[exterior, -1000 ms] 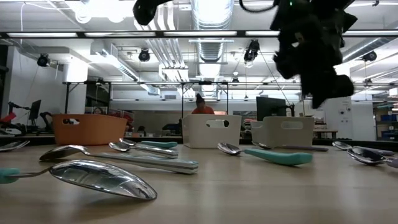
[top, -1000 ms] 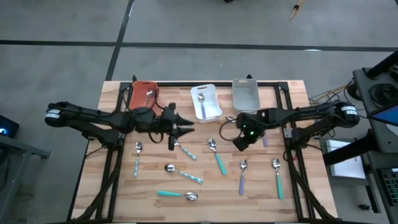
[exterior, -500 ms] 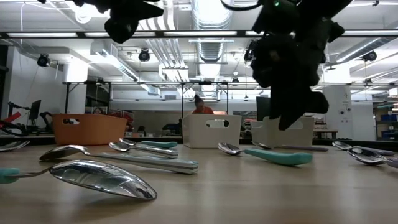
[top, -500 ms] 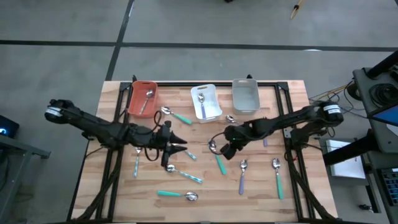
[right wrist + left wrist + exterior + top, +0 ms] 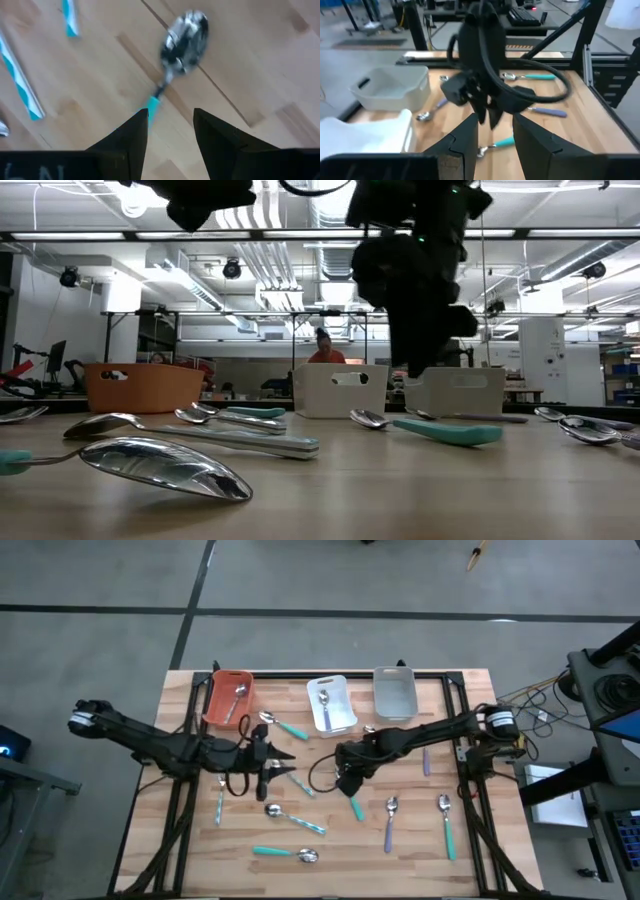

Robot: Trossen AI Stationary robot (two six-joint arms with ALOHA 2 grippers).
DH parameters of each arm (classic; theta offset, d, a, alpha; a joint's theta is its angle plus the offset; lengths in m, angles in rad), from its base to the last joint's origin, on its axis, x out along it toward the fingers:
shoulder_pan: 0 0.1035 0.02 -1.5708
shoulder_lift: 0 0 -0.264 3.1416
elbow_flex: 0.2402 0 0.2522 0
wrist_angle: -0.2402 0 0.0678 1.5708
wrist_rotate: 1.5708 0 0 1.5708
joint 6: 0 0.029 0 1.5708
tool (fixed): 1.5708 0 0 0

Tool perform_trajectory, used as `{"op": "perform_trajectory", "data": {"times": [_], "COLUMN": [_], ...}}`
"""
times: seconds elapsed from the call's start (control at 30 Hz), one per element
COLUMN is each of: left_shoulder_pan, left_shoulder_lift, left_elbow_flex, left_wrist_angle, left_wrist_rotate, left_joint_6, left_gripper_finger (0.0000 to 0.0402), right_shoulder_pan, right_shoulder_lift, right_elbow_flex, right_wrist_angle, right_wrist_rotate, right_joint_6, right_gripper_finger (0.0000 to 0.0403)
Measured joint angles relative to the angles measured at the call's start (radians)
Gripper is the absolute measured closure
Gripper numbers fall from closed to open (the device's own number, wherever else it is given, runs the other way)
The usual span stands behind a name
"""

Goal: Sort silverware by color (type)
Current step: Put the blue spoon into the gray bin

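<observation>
Teal-handled, with a polished steel bowl, the spoon (image 5: 175,50) lay flat on the wooden worktop (image 5: 470,840) near its middle, directly under the right gripper (image 5: 170,132), whose jaws were part open and empty, still above the spoon. It looked light, rigid and slick; the thin handle just behind the bowl seemed the surest hold, since the rounded bowl would likely slip. The left gripper (image 5: 492,137), part open and empty, hovered high above a striped-handled spoon (image 5: 298,784).
</observation>
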Motion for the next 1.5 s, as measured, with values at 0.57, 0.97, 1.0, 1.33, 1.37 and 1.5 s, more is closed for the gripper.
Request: {"op": "perform_trajectory", "data": {"times": [0.57,0.97,1.0,1.33,1.37,1.5], "left_shoulder_pan": [0.003,0.010,0.012,0.056,0.064,0.106], "left_shoulder_lift": [-0.294,-0.327,-0.327,-0.314,-0.310,-0.294], "left_elbow_flex": [0.037,0.050,0.051,0.051,0.051,0.051], "left_wrist_angle": [-0.164,-0.146,-0.137,-0.090,-0.083,-0.056], "left_wrist_rotate": [-0.050,-0.052,-0.051,-0.050,-0.050,-0.046], "left_joint_6": [0.302,0.536,0.552,0.655,0.665,0.718], "left_gripper_finger": [0.0299,0.0299,0.0299,0.0299,0.0299,0.0299], "right_shoulder_pan": [0.046,0.045,0.045,0.039,0.035,0.012], "right_shoulder_lift": [0.188,0.259,0.258,0.250,0.245,0.210], "right_elbow_flex": [0.069,0.072,0.072,0.069,0.068,0.068], "right_wrist_angle": [0.005,0.007,0.006,-0.011,-0.013,-0.043], "right_wrist_rotate": [0.078,0.103,0.106,0.112,0.099,0.055], "right_joint_6": [0.147,0.125,0.124,0.020,0.013,-0.027], "right_gripper_finger": [0.0255,0.0261,0.0266,0.0362,0.0369,0.0380]}}
